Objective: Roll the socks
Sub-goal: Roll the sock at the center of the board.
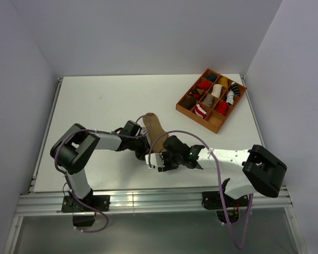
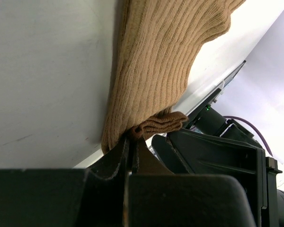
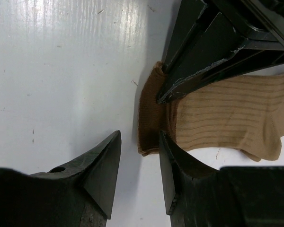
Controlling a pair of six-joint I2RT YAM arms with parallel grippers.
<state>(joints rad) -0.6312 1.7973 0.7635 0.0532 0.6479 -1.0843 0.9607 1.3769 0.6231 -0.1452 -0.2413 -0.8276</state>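
One of the socks, the tan-brown ribbed one (image 1: 155, 126), lies flat on the white table, toe pointing away from the arms. My left gripper (image 2: 132, 135) is shut on a pinched fold of its cuff at the near end. In the right wrist view the sock (image 3: 227, 113) stretches off to the right, with the left gripper (image 3: 166, 97) clamped on the darker cuff. My right gripper (image 3: 139, 135) is open just short of that cuff, whose corner sits level with the gap between the fingertips; its right finger (image 3: 173, 161) overlaps the cuff's edge. From above, both grippers meet at the sock's near end (image 1: 153, 156).
A brown wooden divider tray (image 1: 196, 120) sits at the far right of the table, holding several rolled socks in red, black, white and yellow. The table's near edge and metal rail (image 1: 148, 198) run on the near side of the grippers.
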